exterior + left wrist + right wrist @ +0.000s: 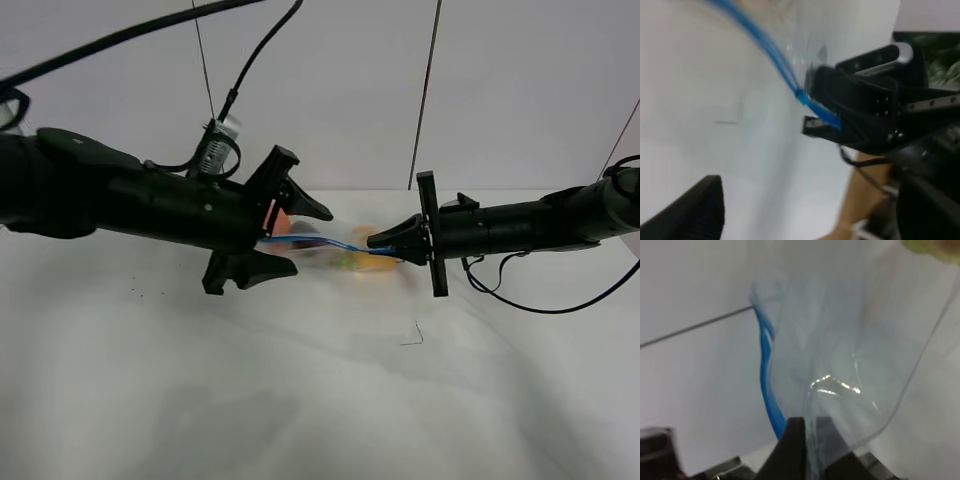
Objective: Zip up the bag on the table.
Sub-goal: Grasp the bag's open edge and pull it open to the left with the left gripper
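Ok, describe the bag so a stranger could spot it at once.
Look at the back of the white table, in the gap between the left arm and the right arm. The bag there is the only clear thing, with a blue zip strip along its edge and fruit showing through.

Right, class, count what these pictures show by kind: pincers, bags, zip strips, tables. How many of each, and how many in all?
Pincers: 2, the left pincer and the right pincer
Bag: 1
Blue zip strip: 1
Table: 1
Total: 5
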`<act>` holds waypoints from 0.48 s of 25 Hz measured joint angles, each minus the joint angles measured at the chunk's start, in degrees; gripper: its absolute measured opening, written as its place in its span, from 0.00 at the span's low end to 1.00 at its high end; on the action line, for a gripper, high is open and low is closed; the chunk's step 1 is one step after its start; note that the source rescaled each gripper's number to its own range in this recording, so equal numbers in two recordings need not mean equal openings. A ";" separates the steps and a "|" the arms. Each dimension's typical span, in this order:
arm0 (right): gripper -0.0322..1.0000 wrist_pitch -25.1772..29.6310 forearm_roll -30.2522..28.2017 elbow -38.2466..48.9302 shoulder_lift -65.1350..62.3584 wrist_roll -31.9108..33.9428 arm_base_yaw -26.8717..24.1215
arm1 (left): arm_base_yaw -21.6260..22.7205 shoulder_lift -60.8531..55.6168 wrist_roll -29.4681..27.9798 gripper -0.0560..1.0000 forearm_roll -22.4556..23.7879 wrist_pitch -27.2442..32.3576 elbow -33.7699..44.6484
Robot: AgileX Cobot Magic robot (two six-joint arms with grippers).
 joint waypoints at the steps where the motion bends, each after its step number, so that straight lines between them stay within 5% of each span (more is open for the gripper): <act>1: 0.03 0.00 0.61 0.00 0.00 0.00 0.00 | -1.20 1.02 -0.07 0.94 -3.33 -1.22 0.00; 6: 0.03 0.00 1.10 0.00 0.00 -0.07 0.00 | -5.71 5.46 -0.36 0.94 -16.34 -7.34 -0.83; 12: 0.03 0.00 1.17 0.00 0.00 -0.24 0.00 | -7.49 9.90 -4.80 0.94 -18.68 -10.53 -4.77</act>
